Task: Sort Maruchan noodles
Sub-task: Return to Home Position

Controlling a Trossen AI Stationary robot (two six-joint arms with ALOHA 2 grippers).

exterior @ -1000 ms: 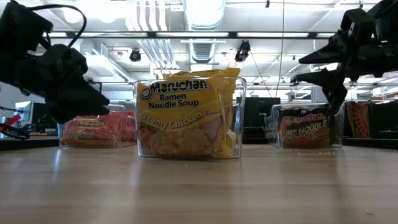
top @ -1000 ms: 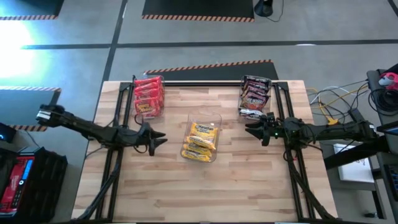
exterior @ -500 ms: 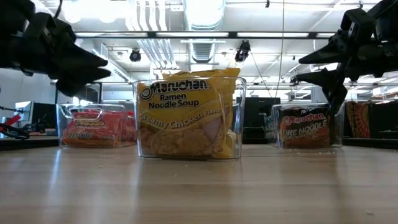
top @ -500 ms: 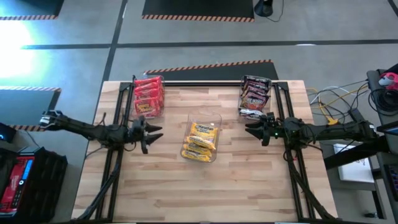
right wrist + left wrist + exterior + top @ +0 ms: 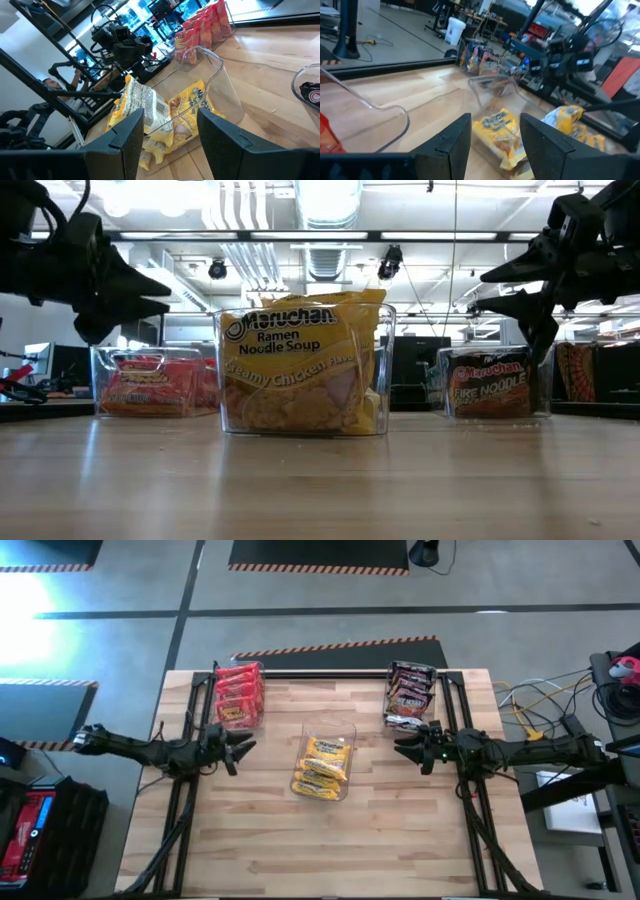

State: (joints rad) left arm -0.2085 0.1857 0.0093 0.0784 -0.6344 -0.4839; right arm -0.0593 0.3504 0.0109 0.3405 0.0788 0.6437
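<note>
Three clear bins hold the noodle packets. Red packets (image 5: 238, 693) sit in the far-left bin, dark packets (image 5: 409, 693) in the far-right bin, yellow packets (image 5: 322, 767) in the middle bin (image 5: 305, 370). My left gripper (image 5: 244, 748) hovers open above the table, left of the middle bin and just near of the red bin, holding nothing. My right gripper (image 5: 404, 747) hovers open right of the middle bin, just near of the dark bin, also empty. The left wrist view shows the yellow packets (image 5: 501, 131) ahead; the right wrist view shows them (image 5: 165, 117) too.
Bare wooden tabletop (image 5: 330, 850) lies along the near side. Dark metal frame rails (image 5: 180, 790) run along the table's left and right sides. Cables (image 5: 540, 705) lie off the table's right edge.
My left gripper drew back toward the table's left edge and rose, levelling out from a downward tilt. The right arm and all packets stayed still.
</note>
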